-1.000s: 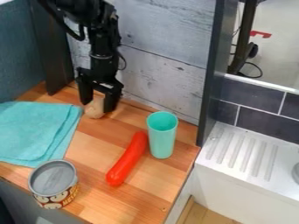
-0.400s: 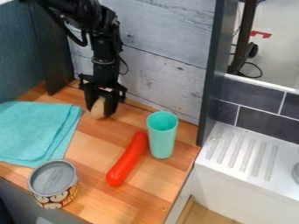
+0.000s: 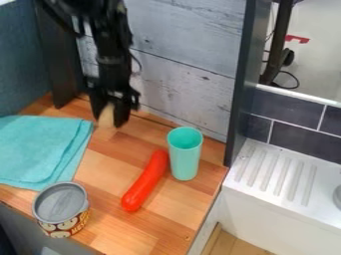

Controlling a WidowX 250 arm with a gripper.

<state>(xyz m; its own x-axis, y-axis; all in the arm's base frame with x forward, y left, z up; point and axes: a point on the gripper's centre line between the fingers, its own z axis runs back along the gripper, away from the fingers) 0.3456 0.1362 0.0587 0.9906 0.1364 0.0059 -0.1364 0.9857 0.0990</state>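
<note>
We see the hand (image 3: 109, 122) pinching a pale tan piece (image 3: 106, 115), which seems light and quite firm, best taken around its middle.

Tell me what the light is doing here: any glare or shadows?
In the camera view, small pale glints on the glossy red toy sausage; a darker, shaded inside in the turquoise cup; soft grey shading along the white drainboard's grooves; and a black robot arm dark enough to hide detail, with the tan object pale against it.
</note>
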